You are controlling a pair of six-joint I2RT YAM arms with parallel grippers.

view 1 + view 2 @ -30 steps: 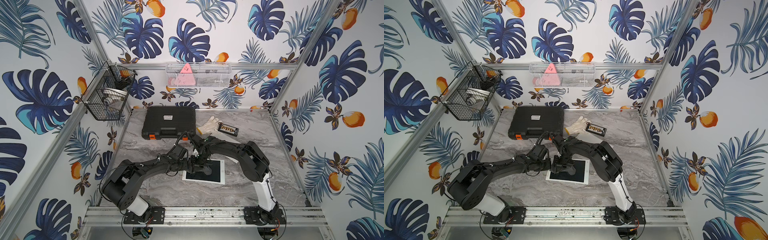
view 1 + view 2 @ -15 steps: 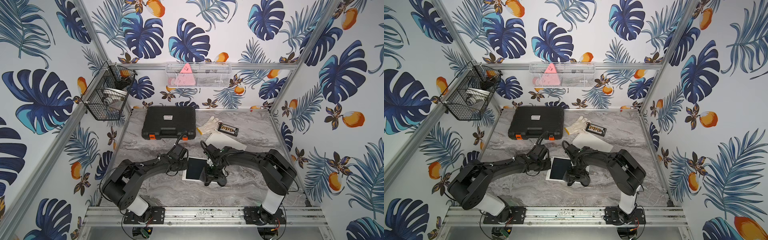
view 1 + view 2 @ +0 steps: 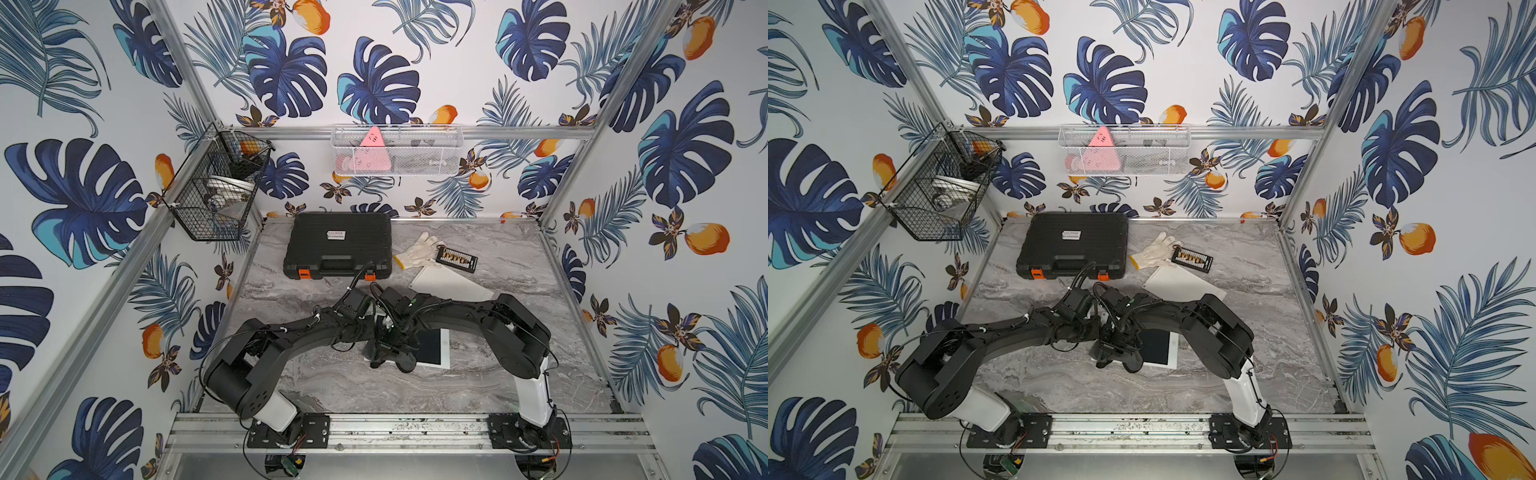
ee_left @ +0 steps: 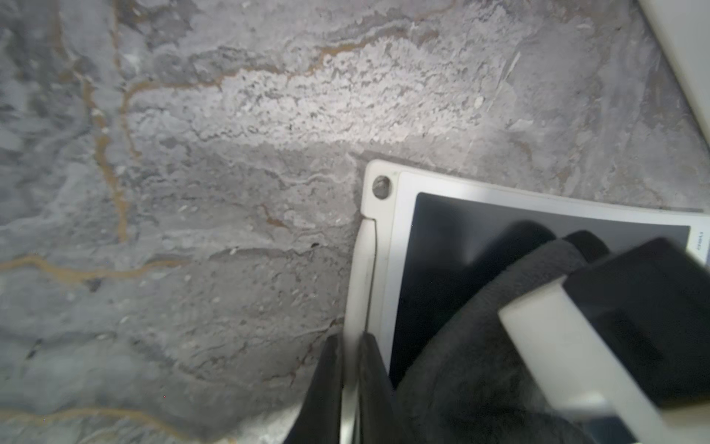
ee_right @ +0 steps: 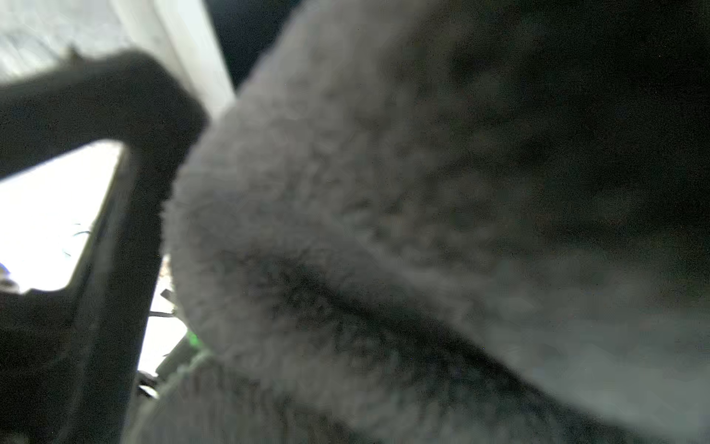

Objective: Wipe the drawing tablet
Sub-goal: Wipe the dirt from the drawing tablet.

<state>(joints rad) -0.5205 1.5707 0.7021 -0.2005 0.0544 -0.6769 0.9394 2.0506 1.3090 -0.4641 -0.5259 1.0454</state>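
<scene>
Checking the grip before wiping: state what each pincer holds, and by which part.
Left pincer clamps the tablet by its white side edge. Right pincer holds the grey cloth bunched on the screen; which part cannot be told.

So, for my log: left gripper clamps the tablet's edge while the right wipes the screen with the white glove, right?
No: the right gripper presses a dark grey cloth, not the glove, on the tablet, as the left wrist view shows.
</scene>
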